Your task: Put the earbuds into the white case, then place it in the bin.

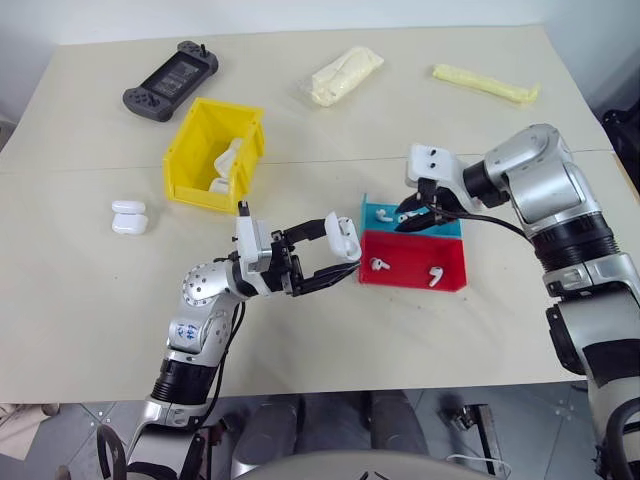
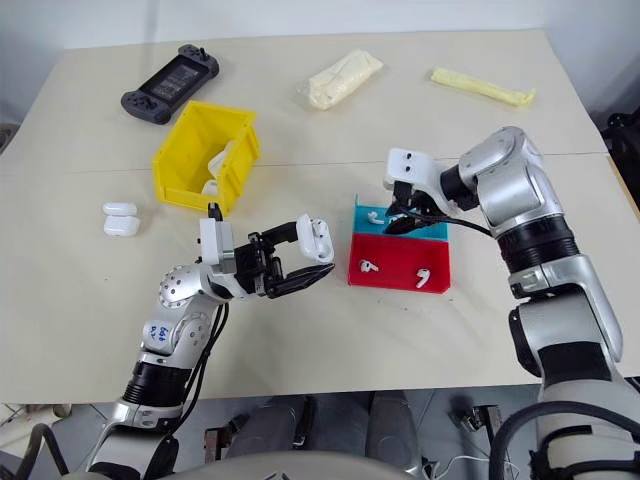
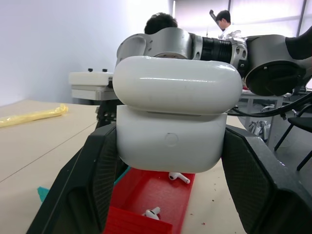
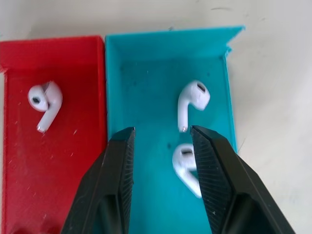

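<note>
On the tabletop (image 1: 90,300), the yellow bin (image 1: 190,150) stands at the left rear. The left pincer (image 1: 340,260) pinches the white case (image 1: 345,238) just left of the red tray (image 1: 415,262). The right pincer (image 4: 161,134), spread, hovers over two earbuds (image 4: 191,102) in the cyan tray (image 4: 141,73).

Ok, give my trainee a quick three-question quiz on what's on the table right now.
1. True or false: the left gripper is shut on a white case.
2. Which tray is the right gripper over? A red tray B cyan tray C yellow bin
3. How many earbuds lie in the red tray?

Key: 1 true; 2 B; 3 two.
</note>
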